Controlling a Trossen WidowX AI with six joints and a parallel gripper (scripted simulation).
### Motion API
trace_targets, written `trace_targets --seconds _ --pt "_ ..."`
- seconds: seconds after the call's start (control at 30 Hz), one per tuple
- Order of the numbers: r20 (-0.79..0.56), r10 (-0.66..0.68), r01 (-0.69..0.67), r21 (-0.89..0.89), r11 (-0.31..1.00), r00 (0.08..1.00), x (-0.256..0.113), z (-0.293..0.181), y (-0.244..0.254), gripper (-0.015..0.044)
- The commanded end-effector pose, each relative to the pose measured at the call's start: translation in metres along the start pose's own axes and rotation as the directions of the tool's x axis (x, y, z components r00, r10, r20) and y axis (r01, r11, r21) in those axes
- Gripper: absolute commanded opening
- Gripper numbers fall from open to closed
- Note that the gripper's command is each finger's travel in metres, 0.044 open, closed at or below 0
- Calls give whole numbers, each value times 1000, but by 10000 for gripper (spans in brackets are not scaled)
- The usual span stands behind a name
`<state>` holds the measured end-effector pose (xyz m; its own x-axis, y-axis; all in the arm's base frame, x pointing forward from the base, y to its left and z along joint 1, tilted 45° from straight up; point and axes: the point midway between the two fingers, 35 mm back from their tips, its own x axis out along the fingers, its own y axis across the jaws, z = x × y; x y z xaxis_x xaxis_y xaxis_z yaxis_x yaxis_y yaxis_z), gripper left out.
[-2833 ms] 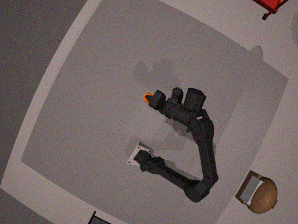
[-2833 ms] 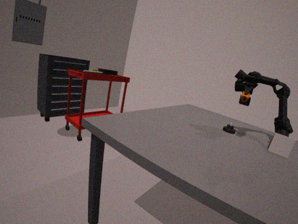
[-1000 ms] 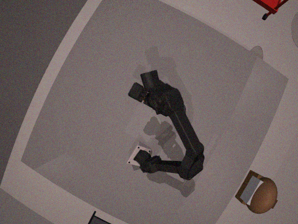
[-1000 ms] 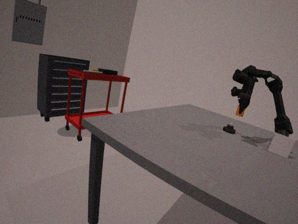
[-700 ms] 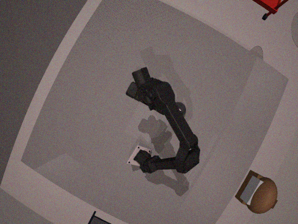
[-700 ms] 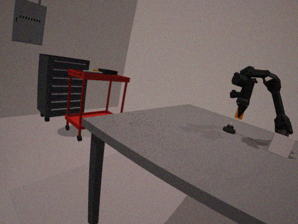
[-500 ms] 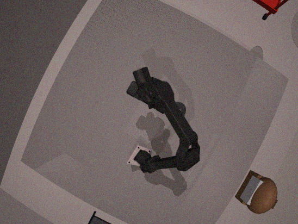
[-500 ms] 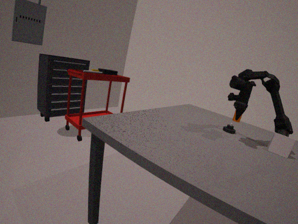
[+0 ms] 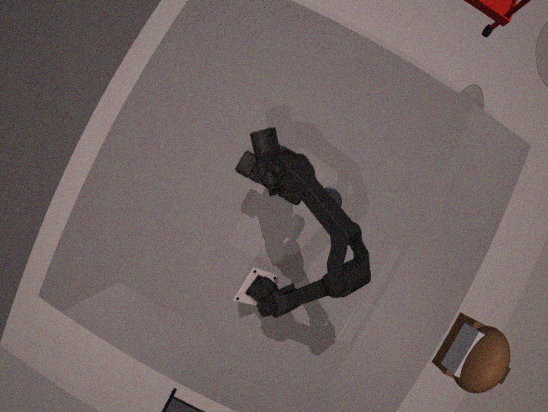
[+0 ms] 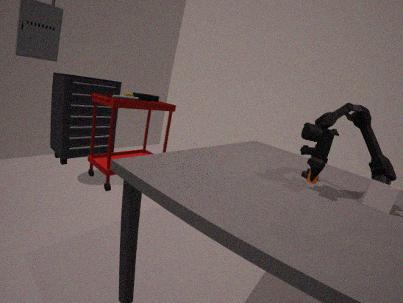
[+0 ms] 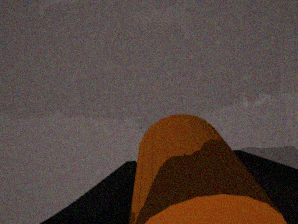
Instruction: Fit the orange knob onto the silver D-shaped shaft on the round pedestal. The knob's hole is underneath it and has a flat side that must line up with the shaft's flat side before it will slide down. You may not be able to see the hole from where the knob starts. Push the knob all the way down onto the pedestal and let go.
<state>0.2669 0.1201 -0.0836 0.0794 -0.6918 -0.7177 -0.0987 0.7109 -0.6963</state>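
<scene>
The orange knob (image 10: pixel 312 178) (image 11: pixel 175 131) is between the fingertips of my gripper (image 10: pixel 313 174) (image 11: pixel 183 165), which is shut on it. The knob points down, low over the table, and its hole is not visible. The knob is hidden under the arm in the top view. The dark round pedestal (image 9: pixel 334 195) is partly covered by the forearm there. Only its left part (image 10: pixel 304 174) shows beside the knob in the exterior view. The pedestal is not visible in the wrist view. The silver shaft is hidden, and I cannot tell the knob's exact gap to it.
The grey table (image 9: pixel 200 100) (image 10: pixel 220 184) carries the arm on a pale base plate (image 9: pixel 244 294). A pale slanted panel (image 10: pixel 380 198) stands by the arm's base. A red cart (image 10: pixel 136 103), a dark drawer cabinet (image 10: pixel 88 118) and a brown chair (image 9: pixel 485 357) are off the table.
</scene>
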Motion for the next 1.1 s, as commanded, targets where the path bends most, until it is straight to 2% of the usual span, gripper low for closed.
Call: trace_targets --seconds 0.0,0.3,0.6,1.07 --pt "3 -11 11 -3 1000 1000 26 0 0 0" --pt "3 -12 12 -3 1000 1000 30 -3 -1 0" --pt "-4 -11 11 1 1000 1000 29 -2 -1 236" --pt "-4 -11 11 1 1000 1000 29 -2 -1 240"
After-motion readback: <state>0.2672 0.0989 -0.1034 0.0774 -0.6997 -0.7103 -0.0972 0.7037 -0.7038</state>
